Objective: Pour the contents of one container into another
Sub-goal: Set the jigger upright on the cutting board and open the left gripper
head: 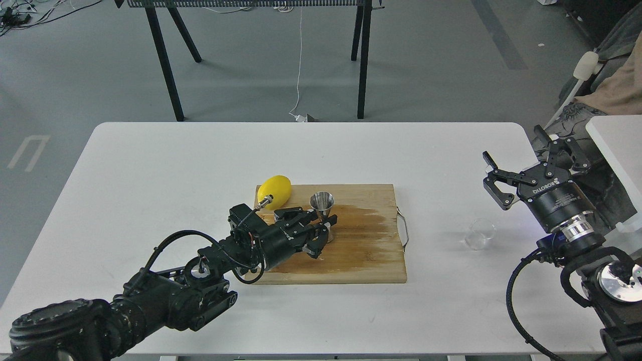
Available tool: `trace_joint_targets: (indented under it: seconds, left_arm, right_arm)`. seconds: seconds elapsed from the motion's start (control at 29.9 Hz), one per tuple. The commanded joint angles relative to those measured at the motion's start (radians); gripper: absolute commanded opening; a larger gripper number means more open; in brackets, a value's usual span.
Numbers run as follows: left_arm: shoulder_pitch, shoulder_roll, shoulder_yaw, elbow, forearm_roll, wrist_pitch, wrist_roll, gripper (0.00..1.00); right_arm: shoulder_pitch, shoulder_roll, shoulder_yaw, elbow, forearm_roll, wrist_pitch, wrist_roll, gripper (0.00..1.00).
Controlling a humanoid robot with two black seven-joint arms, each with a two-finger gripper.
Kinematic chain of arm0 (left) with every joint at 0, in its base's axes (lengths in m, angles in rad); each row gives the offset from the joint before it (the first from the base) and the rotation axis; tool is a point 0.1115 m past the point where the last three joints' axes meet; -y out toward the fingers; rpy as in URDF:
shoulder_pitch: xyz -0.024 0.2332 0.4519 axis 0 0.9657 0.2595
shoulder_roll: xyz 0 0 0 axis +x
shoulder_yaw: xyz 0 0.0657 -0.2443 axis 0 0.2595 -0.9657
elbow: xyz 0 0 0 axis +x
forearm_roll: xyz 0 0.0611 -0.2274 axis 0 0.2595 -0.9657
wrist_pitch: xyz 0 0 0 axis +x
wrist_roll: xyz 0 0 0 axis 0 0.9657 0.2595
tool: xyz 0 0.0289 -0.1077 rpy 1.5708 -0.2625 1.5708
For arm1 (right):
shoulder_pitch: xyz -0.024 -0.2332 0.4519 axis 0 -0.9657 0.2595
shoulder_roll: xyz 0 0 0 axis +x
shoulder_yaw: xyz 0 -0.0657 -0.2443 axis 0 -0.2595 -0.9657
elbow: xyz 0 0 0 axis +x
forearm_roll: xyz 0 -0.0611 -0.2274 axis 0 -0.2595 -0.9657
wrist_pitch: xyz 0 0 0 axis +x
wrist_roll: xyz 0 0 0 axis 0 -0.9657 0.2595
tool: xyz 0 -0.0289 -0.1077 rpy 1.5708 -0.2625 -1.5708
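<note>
The shiny steel jigger (321,201) stands upright on the left half of the wooden cutting board (371,263). My left gripper (325,231) reaches in from the lower left and is shut on the jigger's lower cone, which its fingers partly hide. The small clear glass cup (479,234) sits upright on the white table, right of the board, with nothing touching it. My right gripper (516,150) hovers open above and to the right of the cup, its fingers spread wide with nothing between them.
A yellow lemon (274,191) lies at the board's far left corner, just behind my left wrist. A dark wet patch (368,225) spreads over the board's middle. Another white table (619,143) stands at the right, close to my right arm.
</note>
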Motion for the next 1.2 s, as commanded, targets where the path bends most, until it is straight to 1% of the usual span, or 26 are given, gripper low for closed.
trace_joint_targets:
  seconds: [0.0, 0.07, 0.13, 0.2, 0.33, 0.53, 1.17]
  left_arm:
    - [0.002, 0.0, 0.0, -0.005, 0.0, 0.0, 0.0, 0.49]
    - [0.003, 0.0, 0.0, -0.009, 0.0, 0.0, 0.0, 0.52]
    - [0.005, 0.0, 0.0, -0.012, 0.0, 0.0, 0.0, 0.61]
    - [0.014, 0.0, 0.0, -0.021, -0.002, 0.0, 0.0, 0.81]
    - [0.034, 0.0, -0.002, -0.063, -0.002, 0.0, 0.0, 0.89]
    - [0.042, 0.0, -0.005, -0.069, -0.002, 0.0, 0.0, 0.98]
    - [0.045, 0.0, -0.012, -0.06, -0.014, 0.0, 0.0, 0.99]
  right_arm:
    - [-0.002, 0.0, 0.002, 0.0, 0.0, 0.0, 0.0, 0.99]
    - [-0.002, 0.0, 0.002, 0.0, 0.0, 0.0, 0.0, 0.99]
    - [-0.003, 0.0, 0.002, 0.0, 0.0, 0.0, 0.0, 0.99]
    - [-0.003, 0.0, 0.002, 0.0, 0.0, 0.0, 0.0, 0.99]
    - [-0.005, 0.0, 0.0, 0.001, 0.0, 0.0, 0.0, 0.99]
    - [-0.006, 0.002, 0.003, 0.001, 0.002, 0.0, 0.002, 0.99]
    - [-0.011, 0.009, 0.006, 0.0, 0.002, 0.0, 0.002, 0.99]
